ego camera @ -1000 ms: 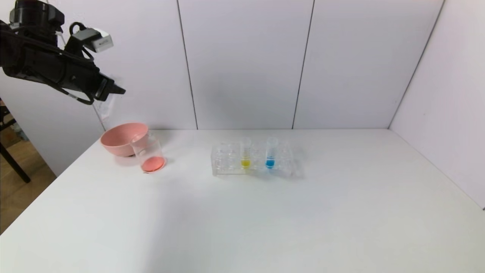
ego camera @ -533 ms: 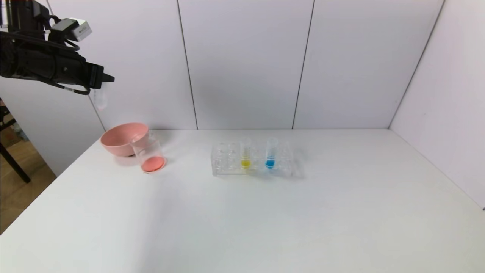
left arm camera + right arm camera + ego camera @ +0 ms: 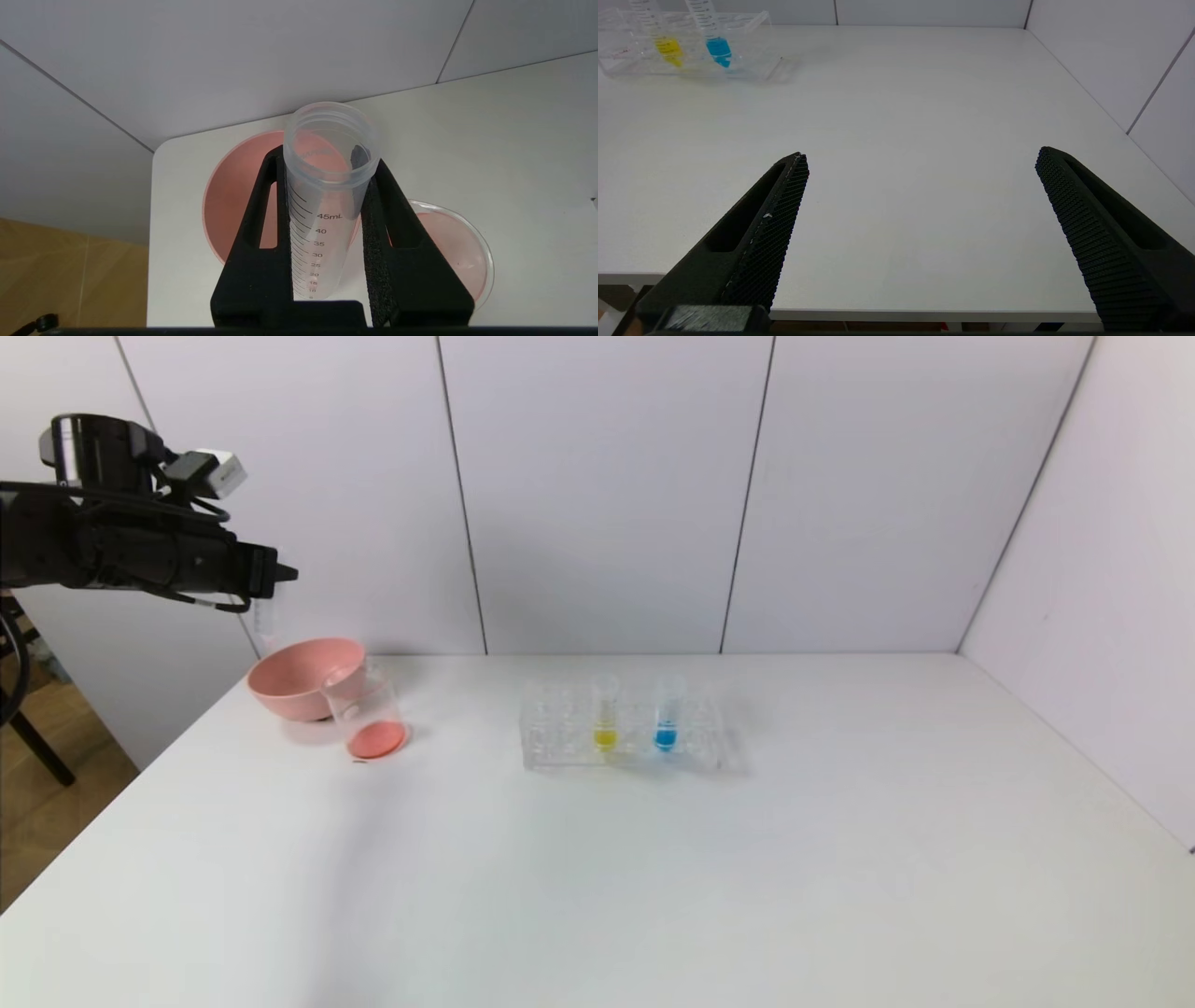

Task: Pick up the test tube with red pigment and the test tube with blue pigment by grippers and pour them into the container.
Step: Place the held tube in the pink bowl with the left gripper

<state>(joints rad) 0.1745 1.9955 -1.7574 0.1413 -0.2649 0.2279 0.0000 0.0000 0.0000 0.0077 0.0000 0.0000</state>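
My left gripper (image 3: 276, 575) is high above the table's far left and is shut on a clear graduated test tube (image 3: 327, 196). The tube shows no liquid, and its open mouth points up, its closed end down toward the pink bowl (image 3: 233, 210). In the head view the tube (image 3: 266, 618) hangs over the bowl's (image 3: 294, 683) left rim. The glass container (image 3: 366, 719) stands beside the bowl with red-orange liquid at its bottom; it also shows in the left wrist view (image 3: 451, 242). The blue-pigment tube (image 3: 666, 714) stands in the rack. My right gripper (image 3: 920, 158) is open and empty at the table's near edge.
A clear tube rack (image 3: 719, 747) stands mid-table and also holds a yellow-liquid tube (image 3: 605, 714). Both tubes and the rack (image 3: 752, 28) show far off in the right wrist view. White wall panels close the back and right sides. The table's left edge lies just beyond the bowl.
My left arm rose and drew back left, then came down and right again with the tube, which now hangs lower over the bowl's left rim. Nothing on the table moved.
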